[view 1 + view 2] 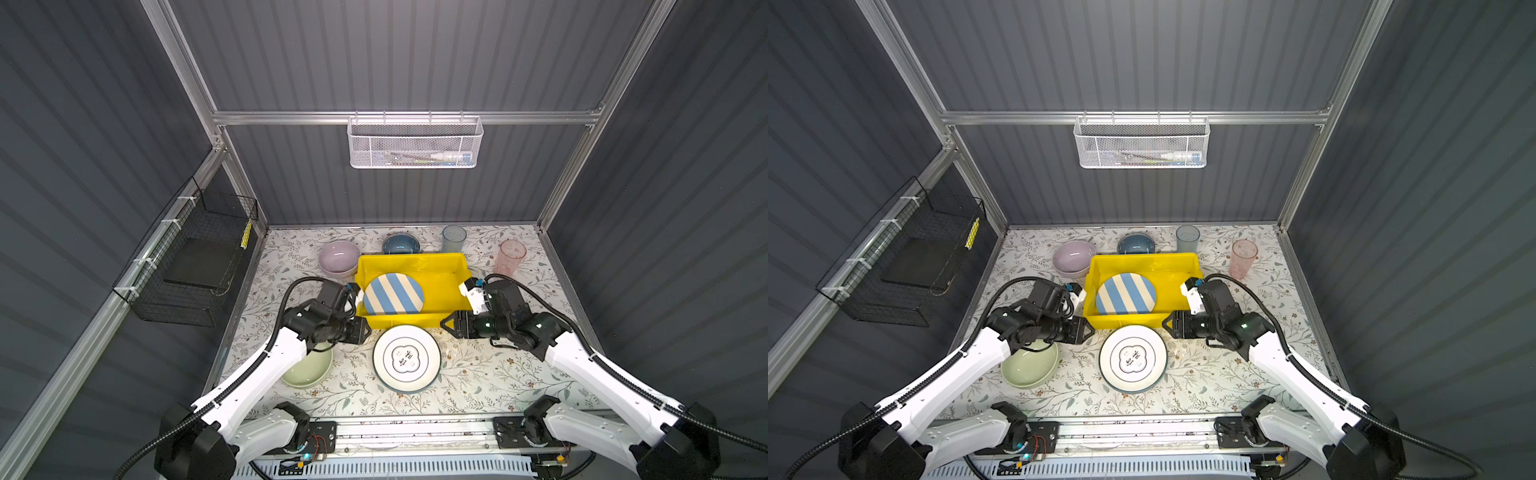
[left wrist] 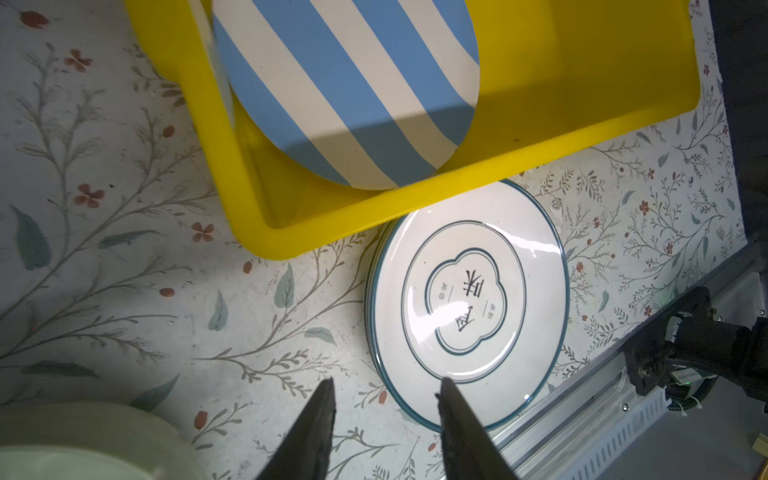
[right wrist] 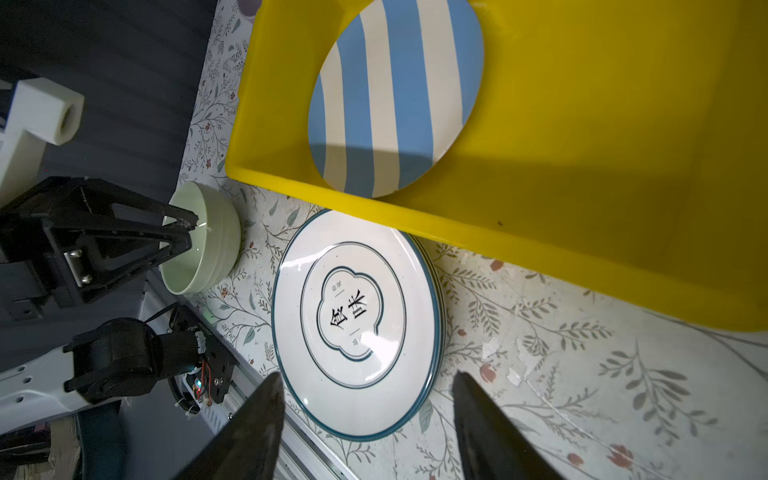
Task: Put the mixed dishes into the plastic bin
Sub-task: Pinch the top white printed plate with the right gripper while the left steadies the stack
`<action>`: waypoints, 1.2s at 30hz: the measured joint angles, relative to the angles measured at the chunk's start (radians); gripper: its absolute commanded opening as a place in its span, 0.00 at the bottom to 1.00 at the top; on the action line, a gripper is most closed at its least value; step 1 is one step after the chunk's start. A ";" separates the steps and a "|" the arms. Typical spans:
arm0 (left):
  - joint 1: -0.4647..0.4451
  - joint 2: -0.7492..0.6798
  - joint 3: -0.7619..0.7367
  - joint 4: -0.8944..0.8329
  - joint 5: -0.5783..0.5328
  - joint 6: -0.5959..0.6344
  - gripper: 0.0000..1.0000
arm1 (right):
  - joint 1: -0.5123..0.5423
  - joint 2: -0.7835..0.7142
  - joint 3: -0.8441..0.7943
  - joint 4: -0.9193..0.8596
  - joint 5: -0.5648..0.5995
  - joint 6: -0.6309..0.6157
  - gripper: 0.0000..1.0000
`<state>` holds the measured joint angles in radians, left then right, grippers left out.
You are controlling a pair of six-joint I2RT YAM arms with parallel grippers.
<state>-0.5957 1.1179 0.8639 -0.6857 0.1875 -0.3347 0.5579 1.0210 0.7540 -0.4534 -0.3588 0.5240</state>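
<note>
The yellow plastic bin [image 1: 405, 321] sits mid-table with the blue-white striped plate [image 1: 394, 294] leaning inside it. Just in front lies a stack of white dark-rimmed plates [image 1: 406, 358], lettering at the top plate's centre. My left gripper [image 1: 368, 331] hovers open and empty at the stack's left edge [image 2: 384, 390]. My right gripper [image 1: 444, 323] is open and empty at its right edge [image 3: 365, 380]. A pale green bowl [image 1: 309, 370] lies under the left arm. Behind the bin stand the lilac bowl [image 1: 338, 257], blue bowl [image 1: 400, 244], blue tumbler [image 1: 454, 239] and pink tumbler [image 1: 510, 257].
A white mesh basket [image 1: 414, 143] hangs on the back wall. A black wire basket [image 1: 195, 257] is fixed to the left wall. A metal rail [image 1: 415, 432] runs along the table's front edge between the arm bases. Grey walls close in three sides.
</note>
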 measured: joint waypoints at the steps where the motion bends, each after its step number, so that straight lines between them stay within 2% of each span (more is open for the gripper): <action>1: -0.019 0.001 -0.005 0.005 -0.003 -0.010 0.40 | 0.004 -0.007 -0.015 0.002 -0.003 0.005 0.63; 3: -0.051 0.002 -0.019 0.021 -0.005 -0.026 0.39 | 0.016 -0.022 -0.050 0.006 -0.005 0.021 0.63; 17: -0.085 0.019 -0.160 0.114 -0.029 -0.116 0.31 | 0.091 -0.080 -0.219 0.089 0.039 0.139 0.54; 36: -0.106 0.161 -0.175 0.215 -0.034 -0.141 0.18 | 0.113 0.043 -0.275 0.252 0.064 0.209 0.52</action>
<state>-0.7021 1.2785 0.6888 -0.4709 0.1535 -0.4759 0.6708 1.0645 0.4793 -0.2016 -0.2943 0.7326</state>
